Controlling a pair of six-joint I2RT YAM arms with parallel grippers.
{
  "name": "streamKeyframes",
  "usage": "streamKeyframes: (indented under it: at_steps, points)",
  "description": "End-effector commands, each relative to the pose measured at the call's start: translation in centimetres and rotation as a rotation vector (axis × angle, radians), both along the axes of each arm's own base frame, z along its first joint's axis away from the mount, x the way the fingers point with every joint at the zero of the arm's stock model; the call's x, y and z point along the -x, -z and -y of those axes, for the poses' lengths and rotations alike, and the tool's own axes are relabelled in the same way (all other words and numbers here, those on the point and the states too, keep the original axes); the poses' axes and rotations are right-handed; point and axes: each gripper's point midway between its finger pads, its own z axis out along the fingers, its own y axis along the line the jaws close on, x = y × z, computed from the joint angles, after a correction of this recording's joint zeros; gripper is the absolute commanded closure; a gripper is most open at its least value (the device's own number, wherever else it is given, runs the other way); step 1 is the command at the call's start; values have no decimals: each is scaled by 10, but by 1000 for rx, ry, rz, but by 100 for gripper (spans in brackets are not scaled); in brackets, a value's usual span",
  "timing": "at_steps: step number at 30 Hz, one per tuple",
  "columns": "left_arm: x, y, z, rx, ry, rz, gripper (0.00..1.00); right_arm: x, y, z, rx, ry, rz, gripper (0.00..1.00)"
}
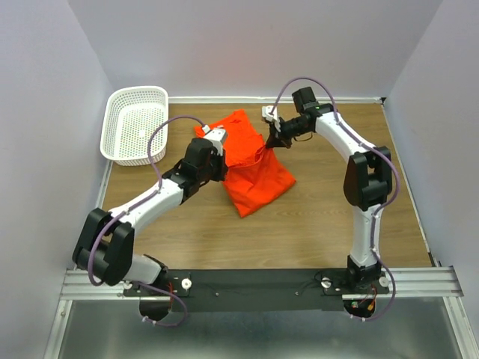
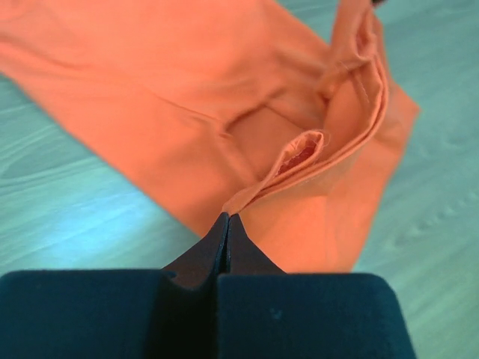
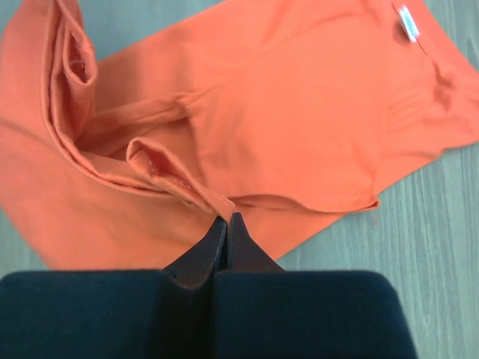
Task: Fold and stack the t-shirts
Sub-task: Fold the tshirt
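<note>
The orange-red t-shirt (image 1: 258, 183) lies partly folded on the wooden table, its lower part spread toward the front. My left gripper (image 1: 224, 170) is at the shirt's left edge, my right gripper (image 1: 264, 147) at its right edge. In the left wrist view the left gripper (image 2: 228, 217) is shut, pinching a raised hem fold of the t-shirt (image 2: 187, 90). The right gripper (image 3: 228, 217) is shut on a hemmed edge of the t-shirt (image 3: 299, 112), lifting a ridge of fabric. A white neck label (image 3: 408, 22) shows at the far corner.
A white mesh basket (image 1: 137, 90) stands at the table's back left, apart from the shirt. Grey walls close in the left, back and right. Bare wood (image 1: 299, 232) lies between the shirt and the arm bases.
</note>
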Motion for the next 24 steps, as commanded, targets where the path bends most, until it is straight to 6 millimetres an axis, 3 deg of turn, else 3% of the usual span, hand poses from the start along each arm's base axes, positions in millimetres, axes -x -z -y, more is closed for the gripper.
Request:
streamKeyframes:
  at_steps: [1,10,24]
  points:
    - [-25,10,-11,4,-38,-46,100,-43,13,-12,4,178,-19,99]
    - [-59,21,-12,5,-77,-68,100,-71,29,-12,31,289,-37,99]
    - [-59,32,-35,-50,-188,-99,100,-79,41,-20,31,326,-60,99]
